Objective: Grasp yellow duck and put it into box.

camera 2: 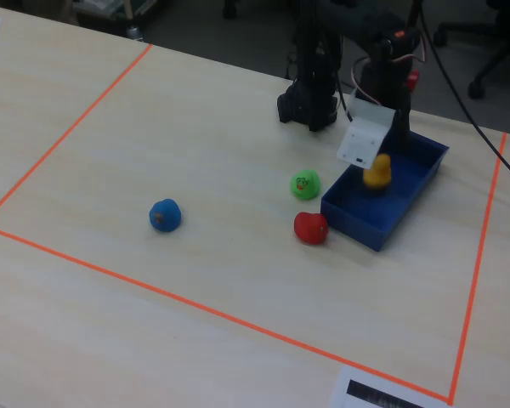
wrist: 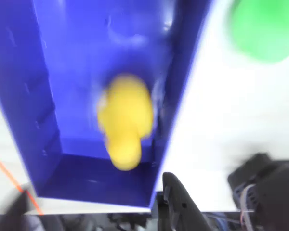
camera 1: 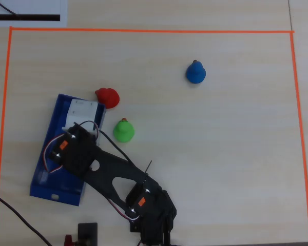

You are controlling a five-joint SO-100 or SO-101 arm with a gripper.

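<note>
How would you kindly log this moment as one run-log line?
yellow duck: inside blue box | gripper: above box, state unclear | green duck: beside box

Even bright light, blurred wrist view

The table (camera 1: pixel 205 154) is pale wood grain, with orange tape (camera 1: pixel 149 31) marking a large rectangle on it. Directly on the wood lie a blue box (camera 1: pixel 51 169), a red duck (camera 1: pixel 108 97), a green duck (camera 1: pixel 124 131) and a blue duck (camera 1: pixel 195 72). In the overhead view the gripper's white plate (camera 1: pixel 82 115) hangs over the box's upper end — the red duck sits just up and right of it, touching the box's corner, the green duck just to its right, and the blue duck well off to the right. The arm's base (camera 2: pixel 308 106) stands on the table too.
</note>
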